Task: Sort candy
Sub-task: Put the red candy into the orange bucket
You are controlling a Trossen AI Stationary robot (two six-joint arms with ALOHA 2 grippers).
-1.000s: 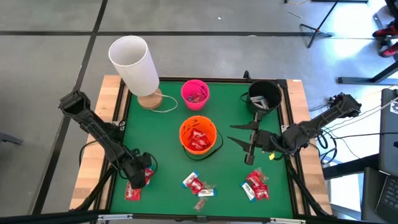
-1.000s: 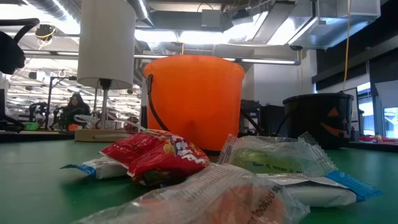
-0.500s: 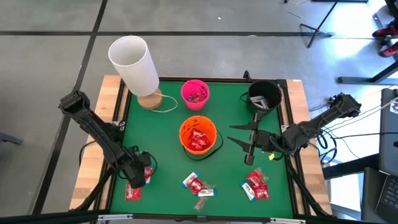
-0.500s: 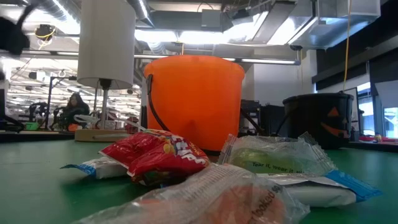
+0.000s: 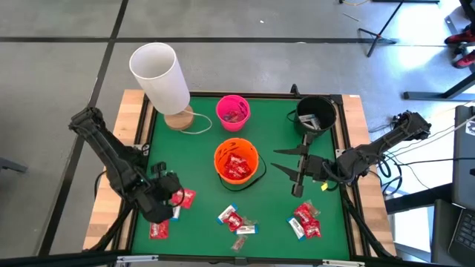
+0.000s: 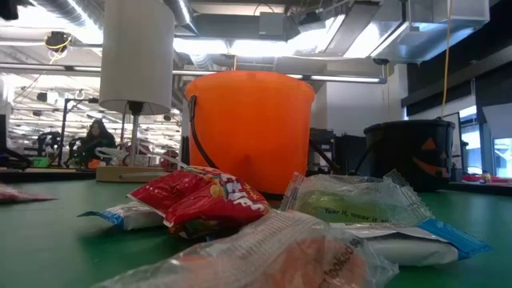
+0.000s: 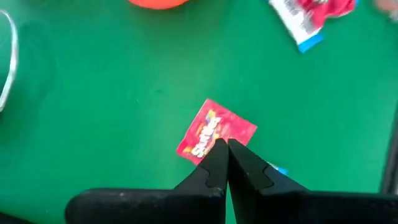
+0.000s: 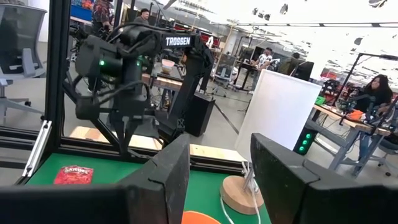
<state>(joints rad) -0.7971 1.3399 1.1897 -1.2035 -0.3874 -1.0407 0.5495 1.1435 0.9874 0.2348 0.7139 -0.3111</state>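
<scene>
Now lifted from the table's [image 5: 282, 215] near-left corner, the left tool [image 7: 226, 147] is shut but empty above a red candy packet [image 7: 216, 130]; no pick is made yet, and the likely drop, the orange bucket [image 5: 237, 162], lies ahead. Another red packet [image 5: 157, 231] remains at that corner. The right tool [image 5: 286, 159], fingers apart and empty, waits near the black bucket [image 5: 315, 112].

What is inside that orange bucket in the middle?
The orange bucket holds several red-wrapped candies. Whatever lies beneath that top layer is covered and cannot be seen.
</scene>
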